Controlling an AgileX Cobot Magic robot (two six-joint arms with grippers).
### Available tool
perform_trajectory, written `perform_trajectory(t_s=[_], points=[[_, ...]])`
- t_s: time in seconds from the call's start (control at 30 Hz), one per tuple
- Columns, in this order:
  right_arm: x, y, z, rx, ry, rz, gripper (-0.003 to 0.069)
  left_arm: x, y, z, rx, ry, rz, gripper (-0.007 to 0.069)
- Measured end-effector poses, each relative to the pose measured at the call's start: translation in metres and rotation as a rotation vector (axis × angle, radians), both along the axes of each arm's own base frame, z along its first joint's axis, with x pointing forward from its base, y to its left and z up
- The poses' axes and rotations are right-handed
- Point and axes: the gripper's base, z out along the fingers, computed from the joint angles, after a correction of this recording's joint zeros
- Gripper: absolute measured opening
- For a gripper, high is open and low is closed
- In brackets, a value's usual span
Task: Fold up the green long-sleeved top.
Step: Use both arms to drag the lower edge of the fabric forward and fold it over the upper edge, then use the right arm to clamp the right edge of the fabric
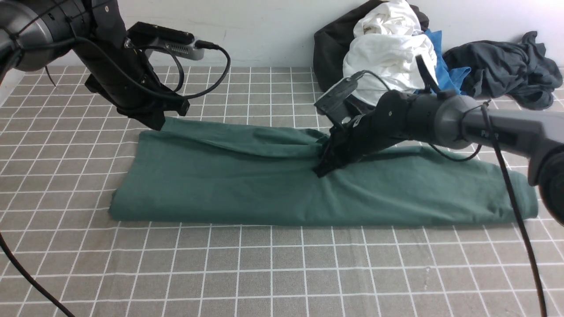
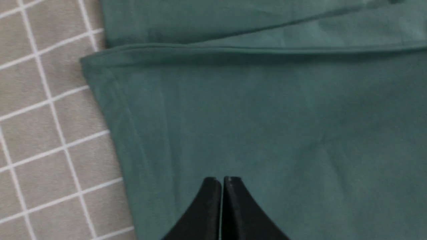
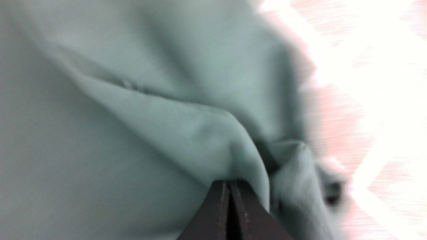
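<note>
Grey checked tablecloth point(image 1: 264, 273) with white grid lines, pale wall point(image 1: 264, 26) at the back. Right gripper point(image 1: 320, 171) with jaws pressed fully together, nipping a raised ridge of the green long-sleeved top point(image 1: 229, 185) near the middle of its far edge. Seen from the right wrist, a fold of green cloth drawn up in a peak to the closed tips, creases fanning away from them. Left gripper point(image 1: 156, 125) at the top's far left corner, jaws likewise closed tight. Seen from the left wrist, black fingertips point(image 2: 210, 191) meeting with nothing caught between them, poised over flat green fabric just inside the left end; whether touching the cloth, unclear. Top folded into one long band in the middle of the table, long axis running left to right, parallel to the near table edge. Near edge a straight, smooth fold; left end blunt and doubled over, with layered edges showing in the left wrist view; right end passing beneath the right arm. Which end holds the neck, impossible to tell. Behind the far edge, against the wall on the right: a white garment point(image 1: 387, 48) heaped on a black garment point(image 1: 330, 48), a blue T-shirt point(image 1: 443, 66) beside it, then a crumpled charcoal-grey garment point(image 1: 506, 66).
</note>
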Motion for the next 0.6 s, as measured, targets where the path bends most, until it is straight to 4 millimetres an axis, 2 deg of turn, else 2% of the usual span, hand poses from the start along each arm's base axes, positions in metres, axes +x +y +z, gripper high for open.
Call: perform_trajectory(t_s=[0.07,0.1,0.17,0.23,0.3,0.43,0.5,0.53,0.57,0.6], points=[[0.009,-0.010,0.000,0.043,-0.005,-0.074,-0.0013,-0.001,-0.001,0.000,-0.010,0.012,-0.010,-0.0008],[0.021,-0.028,0.009,0.119,0.003,-0.190,-0.0006,-0.005,-0.002,0.004,-0.016,0.021,-0.019,-0.0008],[0.032,-0.047,0.020,0.151,0.007,-0.260,0.0006,-0.009,-0.001,0.012,-0.015,0.017,-0.024,-0.0008],[0.042,-0.073,0.036,0.159,0.021,-0.323,0.0030,-0.015,0.000,0.026,-0.018,-0.008,-0.027,-0.0008],[0.045,-0.095,0.052,0.132,0.081,-0.365,0.0061,-0.025,0.001,0.046,-0.022,-0.046,-0.029,-0.0008],[0.029,-0.127,0.092,0.007,0.211,-0.397,0.0115,-0.054,0.004,0.087,-0.032,-0.127,-0.031,-0.0008],[0.013,-0.143,0.125,-0.039,0.218,-0.427,0.0133,-0.080,0.007,0.108,-0.038,-0.172,-0.031,-0.0008],[0.011,-0.145,0.128,-0.039,0.216,-0.433,0.0135,-0.081,0.007,0.106,-0.037,-0.164,-0.031,-0.0008],[0.000,-0.156,0.150,-0.036,0.190,-0.460,0.0140,-0.100,0.010,0.114,-0.040,-0.191,-0.030,-0.0008],[-0.009,-0.165,0.163,-0.029,0.172,-0.481,0.0141,-0.117,0.012,0.123,-0.043,-0.223,-0.028,-0.0008]])
